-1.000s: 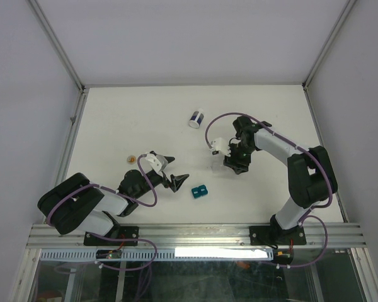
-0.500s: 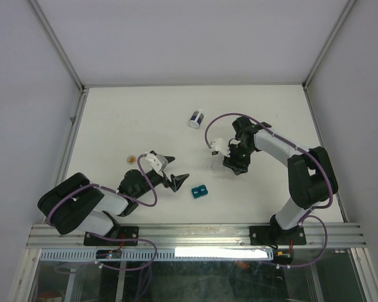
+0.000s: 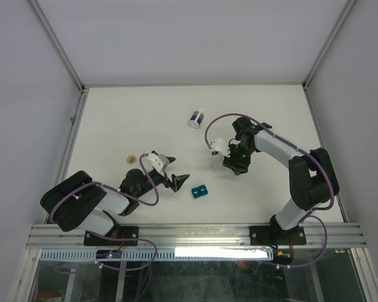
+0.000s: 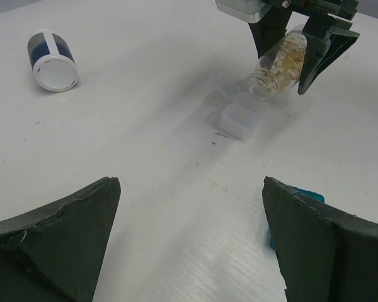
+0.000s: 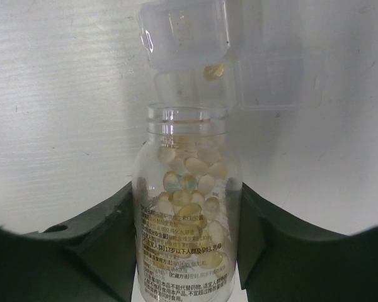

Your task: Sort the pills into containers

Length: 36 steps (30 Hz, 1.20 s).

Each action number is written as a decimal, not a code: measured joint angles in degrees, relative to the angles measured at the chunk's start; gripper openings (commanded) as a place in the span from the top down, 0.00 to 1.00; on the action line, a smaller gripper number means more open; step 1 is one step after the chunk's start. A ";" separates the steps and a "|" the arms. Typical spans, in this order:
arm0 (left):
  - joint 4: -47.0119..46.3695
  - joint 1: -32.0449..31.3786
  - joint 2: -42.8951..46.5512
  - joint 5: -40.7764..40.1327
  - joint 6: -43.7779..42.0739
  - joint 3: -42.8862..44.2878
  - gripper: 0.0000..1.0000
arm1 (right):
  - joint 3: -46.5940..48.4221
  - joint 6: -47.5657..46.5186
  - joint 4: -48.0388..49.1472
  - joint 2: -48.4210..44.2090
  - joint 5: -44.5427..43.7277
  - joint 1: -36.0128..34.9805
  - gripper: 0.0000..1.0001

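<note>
The right gripper [image 5: 189, 207] clamps a clear bottle [image 5: 188, 258] of pale yellow capsules [image 5: 189, 182], tilted mouth-forward. Just past the mouth lies a clear compartment box [image 5: 264, 82] with one capsule [image 5: 214, 71] inside. The left gripper [image 4: 190, 185] stands wide open and holds nothing. A teal block [image 4: 296, 192] sits just beside one finger, and a blue-banded white jar [image 4: 51, 60] lies ahead-left. A tiny cup of orange pills [image 3: 131, 159] sits near its wrist.

Clear plastic containers [image 4: 238, 121], glossy bottle [image 5: 188, 207], matt table [image 4: 145, 94]
</note>
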<state>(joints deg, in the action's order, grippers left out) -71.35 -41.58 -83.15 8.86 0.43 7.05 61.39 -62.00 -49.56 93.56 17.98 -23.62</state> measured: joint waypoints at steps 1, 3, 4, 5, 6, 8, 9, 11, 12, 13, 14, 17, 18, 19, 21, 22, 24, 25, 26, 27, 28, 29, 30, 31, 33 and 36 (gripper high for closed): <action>-0.02 0.00 0.00 0.02 0.00 0.00 0.01 | -0.02 0.02 0.13 -0.09 -0.04 -0.02 1.00; -0.02 0.00 0.00 0.02 0.00 0.00 0.01 | 0.22 0.20 -0.57 -0.09 0.50 -0.07 1.00; 0.00 0.00 0.00 0.02 0.00 0.00 0.01 | 0.15 0.26 -0.46 -0.26 0.39 -0.13 1.00; 0.00 0.00 0.00 0.02 0.00 0.00 0.01 | -0.11 0.31 0.09 -0.48 0.04 -0.22 1.00; 0.00 0.00 0.00 0.02 0.00 0.00 0.01 | -0.20 0.39 0.20 -0.59 -0.13 -0.26 1.00; -0.02 0.00 0.00 0.04 -0.02 0.00 0.01 | -0.11 0.46 -0.17 -0.57 0.22 -0.26 1.00; 0.00 0.00 0.00 0.04 0.00 0.00 0.01 | -0.33 0.52 0.26 -0.70 0.20 -0.26 1.00; -0.02 0.00 0.00 0.04 0.00 0.00 0.01 | -0.79 0.61 0.83 -0.94 -0.42 -0.26 1.00; -0.02 0.00 0.00 0.07 -0.02 0.00 0.01 | -0.74 0.63 0.46 -0.92 -0.26 -0.26 1.00; -0.02 0.00 0.00 0.04 0.00 0.00 0.01 | -0.70 0.68 0.22 -0.92 -0.11 -0.26 1.00; -0.04 0.00 0.00 0.04 0.00 0.00 0.01 | -0.79 0.68 0.46 -1.01 -0.15 -0.26 1.00; -0.04 0.00 0.00 0.07 0.00 0.00 0.01 | -0.92 0.72 0.50 -1.11 -0.35 -0.26 1.00; -0.02 0.00 0.00 0.07 -0.02 0.00 0.01 | -0.85 0.74 0.24 -1.16 -0.17 -0.26 1.00; -0.02 0.00 0.00 0.07 0.00 0.00 0.01 | -0.94 0.79 0.48 -1.27 -0.37 -0.28 1.00; -0.02 0.00 0.00 0.07 -0.02 0.00 0.01 | -1.18 0.87 0.96 -1.36 -0.68 -0.28 1.00; -0.02 0.00 0.00 0.09 -0.02 0.00 0.01 | -1.16 0.90 0.52 -1.36 -0.35 -0.28 1.00; -0.04 0.00 0.00 0.09 -0.02 0.00 0.01 | -1.29 1.01 0.72 -1.49 -0.44 -0.28 1.00; -0.02 0.00 0.00 0.09 -0.02 0.00 0.01 | -1.38 1.01 1.07 -1.49 -0.66 -0.28 1.00; -0.04 0.00 0.00 0.09 -0.02 0.00 0.01 | -1.25 1.03 0.76 -1.49 -0.59 -0.28 1.00; -0.02 0.00 0.00 0.09 -0.02 0.00 0.01 | -1.16 1.05 0.42 -1.46 -0.42 -0.28 1.00; -0.02 0.00 0.00 0.09 -0.02 0.00 0.01 | -1.16 1.07 0.46 -1.49 -0.37 -0.28 1.00; -0.04 0.00 0.00 0.09 -0.02 0.00 0.01 | -1.31 1.07 0.92 -1.49 -0.66 -0.28 1.00; -0.02 0.00 -0.02 0.09 -0.02 0.00 0.01 | -1.31 1.07 1.05 -1.49 -0.83 -0.28 1.00; -0.02 0.00 -0.02 0.09 -0.02 0.00 0.01 | -1.14 1.09 0.55 -1.46 -0.68 -0.28 1.00; -0.02 0.00 -0.02 0.09 -0.02 0.00 0.01 | -0.94 1.09 0.35 -1.55 -0.52 -0.31 1.00; -0.02 0.00 -0.09 0.11 -0.02 0.00 0.01 | -1.18 1.16 0.85 -1.64 -1.07 -0.55 1.00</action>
<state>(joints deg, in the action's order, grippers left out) -71.37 -41.58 -83.24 8.97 0.40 7.05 60.20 -60.84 -48.71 91.92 16.91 -24.16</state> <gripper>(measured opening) 0.991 0.548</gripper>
